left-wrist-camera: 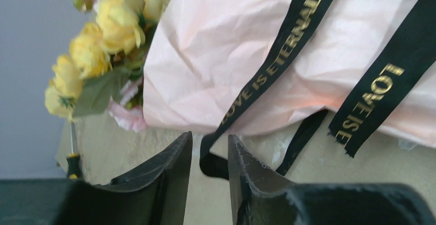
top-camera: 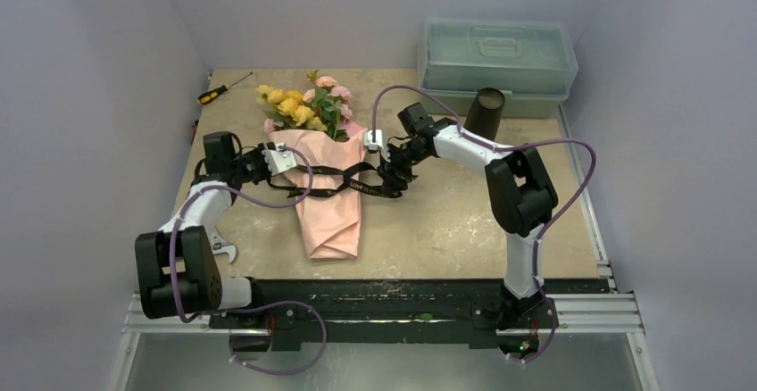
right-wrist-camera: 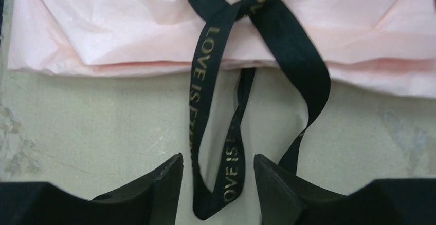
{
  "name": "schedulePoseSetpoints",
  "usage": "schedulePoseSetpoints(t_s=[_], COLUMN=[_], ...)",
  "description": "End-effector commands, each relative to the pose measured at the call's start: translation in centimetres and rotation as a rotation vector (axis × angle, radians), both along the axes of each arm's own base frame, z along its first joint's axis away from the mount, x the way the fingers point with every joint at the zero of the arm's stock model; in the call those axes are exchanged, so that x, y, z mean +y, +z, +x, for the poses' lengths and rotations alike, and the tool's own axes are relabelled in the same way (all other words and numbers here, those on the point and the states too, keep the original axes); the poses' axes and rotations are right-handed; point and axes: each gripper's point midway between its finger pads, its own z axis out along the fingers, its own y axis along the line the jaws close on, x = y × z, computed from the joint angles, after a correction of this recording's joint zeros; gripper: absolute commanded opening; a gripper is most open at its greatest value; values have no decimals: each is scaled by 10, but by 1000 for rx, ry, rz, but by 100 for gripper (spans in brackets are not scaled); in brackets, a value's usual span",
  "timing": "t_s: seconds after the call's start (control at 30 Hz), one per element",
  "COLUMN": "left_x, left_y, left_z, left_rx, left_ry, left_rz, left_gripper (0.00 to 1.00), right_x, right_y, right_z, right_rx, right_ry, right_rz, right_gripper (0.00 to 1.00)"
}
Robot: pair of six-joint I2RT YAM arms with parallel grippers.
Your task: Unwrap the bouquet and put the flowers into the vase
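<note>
Left gripper (left-wrist-camera: 209, 135) and right gripper (right-wrist-camera: 217, 158) flank the bouquet (top-camera: 328, 196), jaws apart; black ribbon (right-wrist-camera: 205, 81) loops lie loose between each pair, seemingly for pulling the tie undone; vase (top-camera: 485, 110) stands far right.

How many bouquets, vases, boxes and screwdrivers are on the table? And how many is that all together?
Bouquet: 1
Vase: 1
Plastic box: 1
Screwdriver: 1
Total: 4
</note>
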Motion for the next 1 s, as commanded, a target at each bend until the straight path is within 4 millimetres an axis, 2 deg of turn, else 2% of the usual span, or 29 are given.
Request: schedulePoseSetpoints(t_s=[0.0,0.1,0.2,0.43,0.5,0.6,0.77,0.97], left_x=[-52,-78,-106,-149,-158,-167,-168,-174], left_y=[27,32,31,32,29,19,4,-9], left_z=[-8,-8,-10,3,5,4,6,6], left_rx=[-87,-92,-80,-75,-70,-56,-32,-9], left_ry=[-190,-243,-299,-338,-351,-377,-390,-404], left_rz=[-17,-40,-65,-132,-135,-120,-95,-74], left_gripper=[36,45,51,52,52,52,52,51], right_x=[34,50,65,85,84,83,75,73], right_y=[58,68,68,56,52,50,47,48], right_z=[11,13,11,17,23,31,42,38], right_rx=[-66,-61,-45,37,54,45,40,43], right_ry=[15,16,24,-20,-59,-81,-104,-79], right_rz=[126,159,175,204,203,201,187,171], right_gripper=[60,65,65,63,63,61,60,57])
